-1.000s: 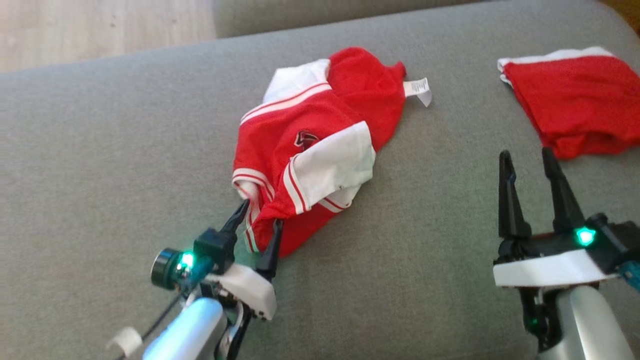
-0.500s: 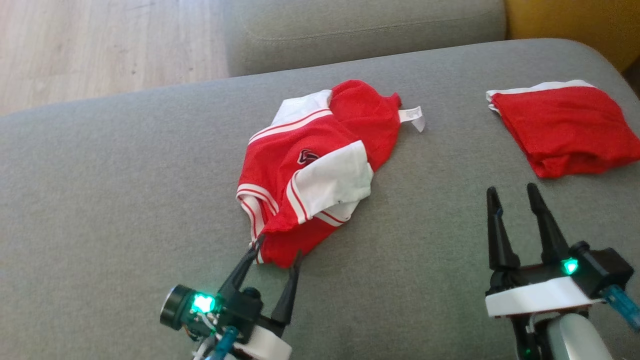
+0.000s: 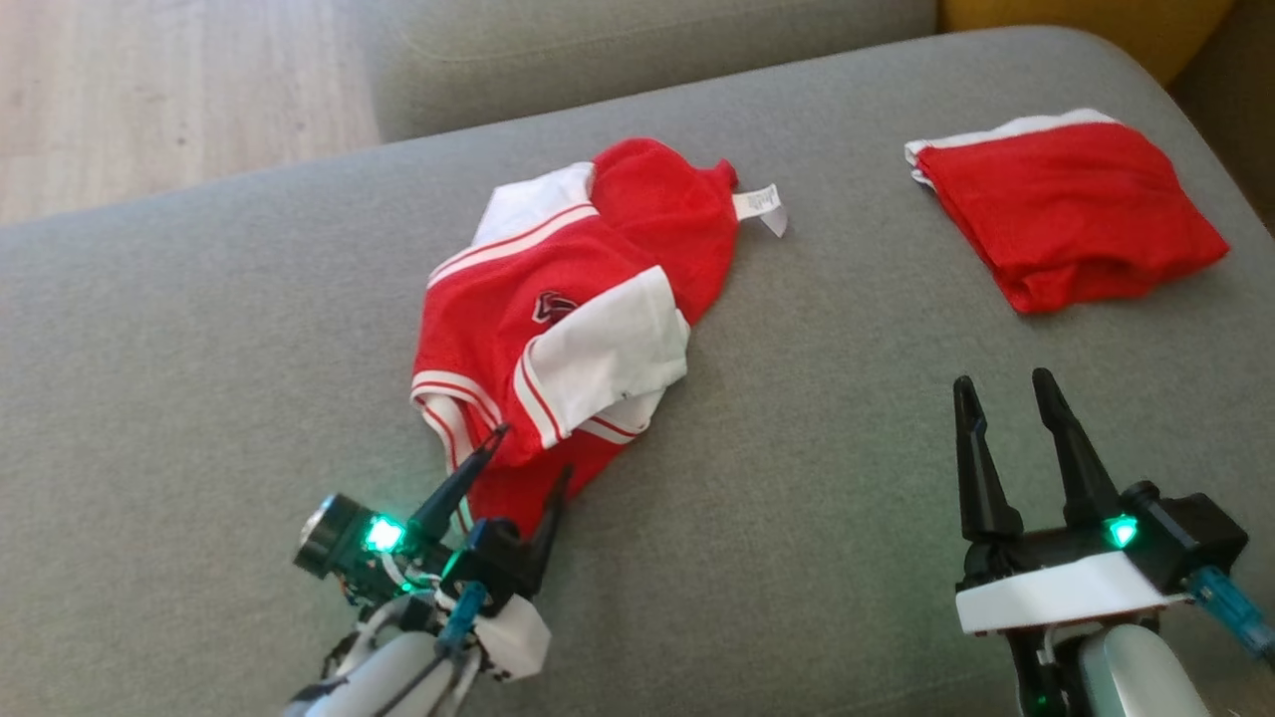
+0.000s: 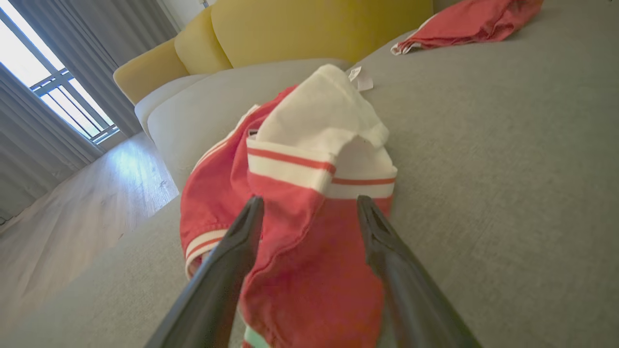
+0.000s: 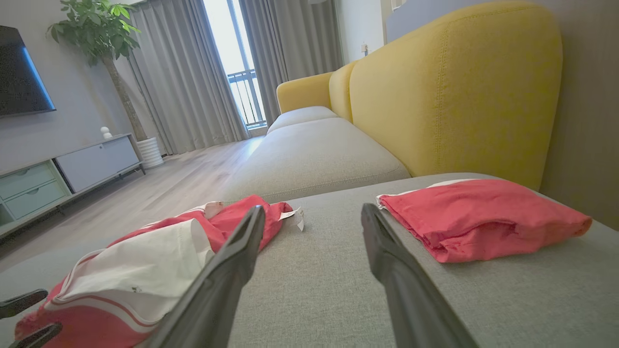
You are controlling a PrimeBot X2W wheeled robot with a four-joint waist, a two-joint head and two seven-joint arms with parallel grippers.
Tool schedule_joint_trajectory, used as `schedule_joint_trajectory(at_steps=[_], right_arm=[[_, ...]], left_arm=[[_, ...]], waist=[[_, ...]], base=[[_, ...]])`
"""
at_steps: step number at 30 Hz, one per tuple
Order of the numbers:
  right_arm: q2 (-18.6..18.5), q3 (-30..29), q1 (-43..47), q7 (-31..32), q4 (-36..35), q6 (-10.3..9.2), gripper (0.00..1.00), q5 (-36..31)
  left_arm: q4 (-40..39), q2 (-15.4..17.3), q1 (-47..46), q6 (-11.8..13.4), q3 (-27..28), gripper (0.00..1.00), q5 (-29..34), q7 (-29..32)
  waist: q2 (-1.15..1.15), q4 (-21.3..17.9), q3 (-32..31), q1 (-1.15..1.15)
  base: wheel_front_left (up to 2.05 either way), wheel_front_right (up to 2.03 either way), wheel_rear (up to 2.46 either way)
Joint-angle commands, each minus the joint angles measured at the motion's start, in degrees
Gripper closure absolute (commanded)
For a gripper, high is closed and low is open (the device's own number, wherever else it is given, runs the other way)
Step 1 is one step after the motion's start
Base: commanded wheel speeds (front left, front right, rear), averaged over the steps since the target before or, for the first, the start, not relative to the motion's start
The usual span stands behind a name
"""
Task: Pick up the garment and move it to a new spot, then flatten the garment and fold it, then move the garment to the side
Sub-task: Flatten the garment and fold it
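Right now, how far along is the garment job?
Done: a folded red garment already lies to the right on the grey cushion. In hand: the left hand, open, straddles the near hem of the crumpled red-and-white garment, not yet closed; the right hand waits open over bare fabric. Left: grasp, move, flatten, fold, set aside.

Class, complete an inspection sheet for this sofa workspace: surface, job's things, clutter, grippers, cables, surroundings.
Surface: grey fabric sofa cushion, smooth.
Job's things: crumpled red-and-white jersey garment, unfolded.
Clutter: folded red cloth, apart at far right.
Grippers: left gripper open, fingers straddling the garment's near hem; right gripper open over bare cushion.
Cables: thin wires at left wrist; blue lead by right wrist.
Surroundings: pale wooden floor, yellow sofa back, grey curtains.
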Motion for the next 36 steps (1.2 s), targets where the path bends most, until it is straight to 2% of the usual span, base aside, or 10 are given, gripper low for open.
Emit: schedule_joint_trajectory(at_steps=[1,2,3,4,5,9,16,24,31,36], right_arm=[[-0.07,1.41,-1.84,-0.37,-1.71,-0.05,0.0,0.44],[-0.11,1.43,-1.97,-0.37,-1.72,-0.05,0.0,0.46],[-0.15,1.41,-2.08,-0.37,-1.72,-0.05,0.0,0.45],[-0.18,1.34,-2.15,-0.37,-1.72,-0.05,0.0,0.42],[-0.21,1.26,-2.18,-0.37,-1.7,-0.05,0.0,0.39],[-0.31,1.28,-2.09,-0.37,-1.4,-0.05,0.0,0.28],[-0.21,1.85,-1.9,-0.37,-0.82,-0.05,0.0,0.29],[-0.48,2.56,-2.77,-0.37,-1.41,-0.05,0.0,0.42],[-0.22,1.7,-3.09,-0.37,-2.01,-0.05,0.0,0.52],[0.25,0.78,-2.61,-0.37,-2.11,-0.05,0.0,0.46]], left_arm=[[0.0,1.29,-3.53,-0.42,1.44,0.0,0.69,-0.6],[0.98,1.15,-4.04,-0.64,1.5,0.0,0.61,-0.98],[1.83,1.03,-4.6,-0.67,1.54,0.23,0.72,-1.49],[2.48,0.88,-5.12,-0.66,1.57,0.76,0.85,-2.06],[3.07,0.65,-5.5,-0.76,1.63,1.0,0.81,-2.5],[3.15,-0.51,-7.28,-2.62,1.46,1.0,0.35,-3.88],[-2.94,-2.19,-13.28,-9.42,4.3,1.0,-4.64,-4.49],[-9.6,-0.84,-32.73,-18.85,8.68,1.0,-9.06,2.6],[-8.54,-1.67,-50.1,-21.06,12.35,1.0,-11.51,7.02],[-6.98,-0.37,-49.34,-20.11,15.14,1.0,-14.48,7.94]], waist=[[0.0,-0.7,0.69,0.0],[0.0,-0.92,0.9,0.0],[0.0,-1.09,1.04,0.0],[0.0,-1.26,1.1,0.0],[0.0,-1.42,1.09,0.0],[0.0,-2.14,0.53,0.0],[0.0,-3.33,-0.96,0.0],[0.0,-5.98,-0.53,0.0],[0.0,-6.96,0.54,0.0],[0.0,-5.65,0.55,0.0]], base=[[0.0,0.0,0.0],[0.0,0.0,0.0],[0.0,0.0,0.0],[0.0,0.0,0.0],[0.0,0.0,0.0],[0.0,0.0,0.0],[0.0,0.0,0.0],[0.0,0.0,0.0],[0.0,0.0,0.0],[0.0,0.0,0.0]])
